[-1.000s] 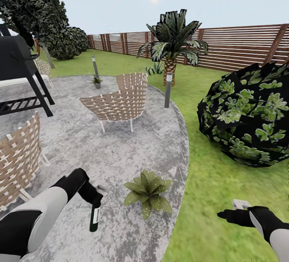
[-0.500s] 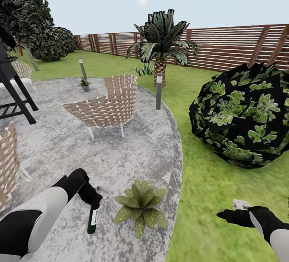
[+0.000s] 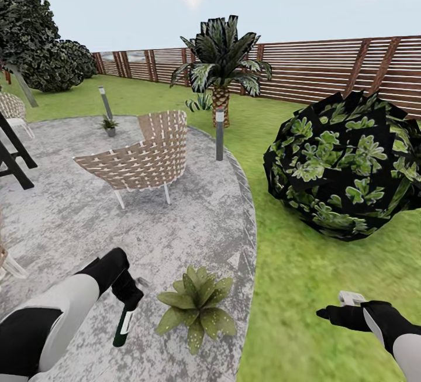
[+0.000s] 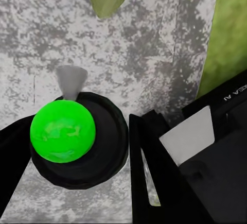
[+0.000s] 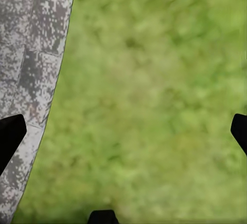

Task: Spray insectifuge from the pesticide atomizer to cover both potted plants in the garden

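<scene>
The left hand (image 3: 126, 300) grips the pesticide atomizer (image 3: 123, 324), which hangs below it, just beside the near potted plant (image 3: 196, 306). To spray well, I'd tip the nozzle toward the leaves. The right hand (image 3: 332, 313) is spread wide, empty, over lawn (image 3: 304, 288).

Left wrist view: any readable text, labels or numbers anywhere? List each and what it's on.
Several letters, about "EA AI", part of a longer word cut off by the picture's edge: white print on the black gripper housing.
White label on the dark bottle-shaped pesticide atomizer, head view: too small to read.
</scene>
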